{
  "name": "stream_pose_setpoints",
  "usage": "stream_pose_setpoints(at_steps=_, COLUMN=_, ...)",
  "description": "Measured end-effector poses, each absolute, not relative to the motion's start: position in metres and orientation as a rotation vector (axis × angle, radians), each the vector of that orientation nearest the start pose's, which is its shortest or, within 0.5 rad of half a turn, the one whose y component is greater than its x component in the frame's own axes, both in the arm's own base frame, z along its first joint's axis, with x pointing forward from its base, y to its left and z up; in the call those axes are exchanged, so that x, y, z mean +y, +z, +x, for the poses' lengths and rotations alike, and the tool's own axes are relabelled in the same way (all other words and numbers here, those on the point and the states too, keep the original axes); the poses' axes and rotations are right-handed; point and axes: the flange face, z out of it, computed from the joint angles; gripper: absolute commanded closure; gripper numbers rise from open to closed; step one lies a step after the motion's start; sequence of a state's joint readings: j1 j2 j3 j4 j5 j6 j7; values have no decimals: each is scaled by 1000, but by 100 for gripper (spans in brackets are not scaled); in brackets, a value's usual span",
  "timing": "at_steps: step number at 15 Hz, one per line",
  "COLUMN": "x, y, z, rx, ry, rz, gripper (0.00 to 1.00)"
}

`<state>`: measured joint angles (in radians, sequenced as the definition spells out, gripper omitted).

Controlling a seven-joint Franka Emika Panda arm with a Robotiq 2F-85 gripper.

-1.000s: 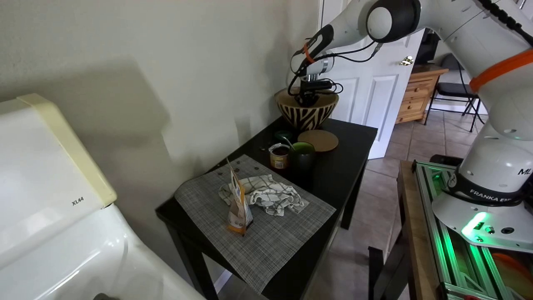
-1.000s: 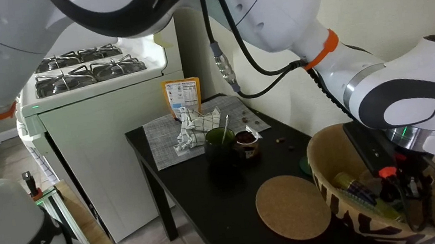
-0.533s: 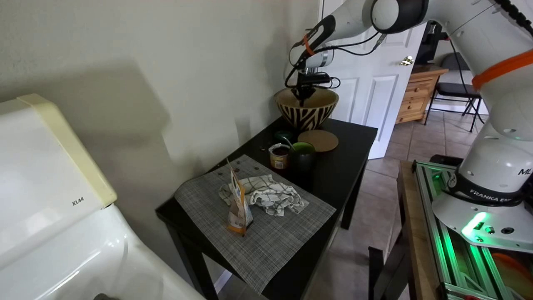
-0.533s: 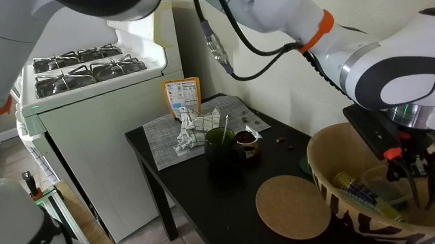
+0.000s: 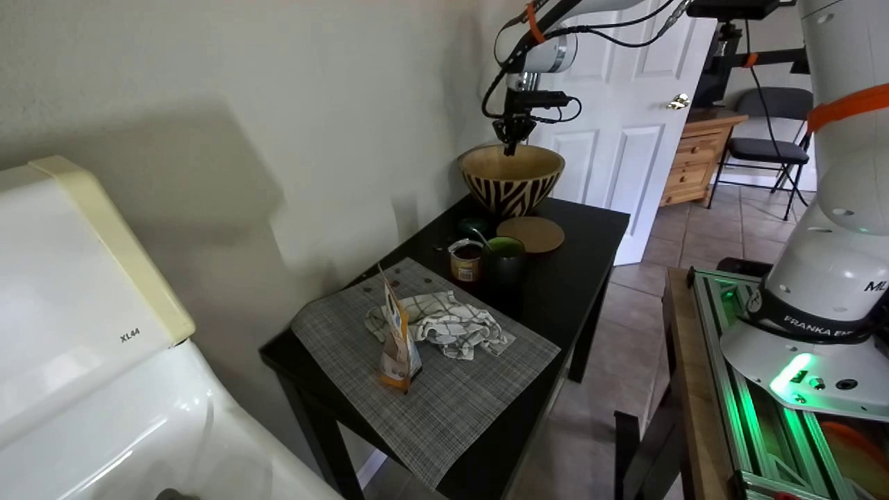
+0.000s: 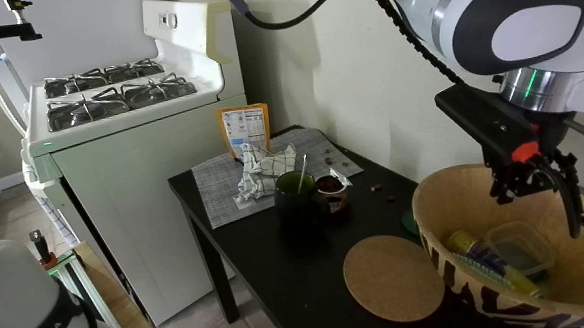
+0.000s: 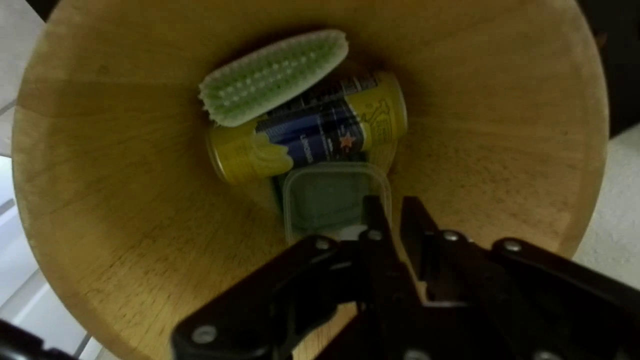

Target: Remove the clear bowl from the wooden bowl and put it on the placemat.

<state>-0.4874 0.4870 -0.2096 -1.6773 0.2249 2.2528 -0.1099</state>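
Over wooden bowl (image 6: pixel 445 192): gripper (image 7: pixel 393 202) empty, fingers (image 7: pixel 374 215) nearly together, slim gap btwn tips w/ wooden wall showing thru. Clear squarish bowl (image 7: pixel 322 197) below, apart from tips, inside wooden bowl, beside yellow-blue drink can (image 7: pixel 315 135). Grey placemat (image 5: pixel 465 410) at opp. end of blk tbl (image 5: pixel 559 292).

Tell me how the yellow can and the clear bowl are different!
The can is yellow and dark blue with printing, but the clear bowl is see-through. The can is a round tube lying on its side, while the clear bowl is squarish with rounded corners. In the wrist view, the can looks longer than the clear bowl looks wide. Both are inside the wooden bowl.
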Motion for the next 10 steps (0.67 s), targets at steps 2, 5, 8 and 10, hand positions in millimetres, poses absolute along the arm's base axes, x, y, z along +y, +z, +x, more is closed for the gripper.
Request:
stream_pose_setpoints(at_steps=2, x=-419, y=322, z=535, rx=967, ry=-146, rz=-2939, gripper=38)
stream_pose_setpoints(at_steps=5, x=-422, y=293, z=538, rx=884, ry=-138, rz=-2985, gripper=13)
stream_pose_setpoints(at_steps=8, x=-425, y=261, z=549, rx=834, ry=-225, rz=-3044, gripper=0)
stream_pose_setpoints(at_steps=10, x=-425, y=246, z=559, rx=815, ry=-292, rz=-3075, gripper=0)
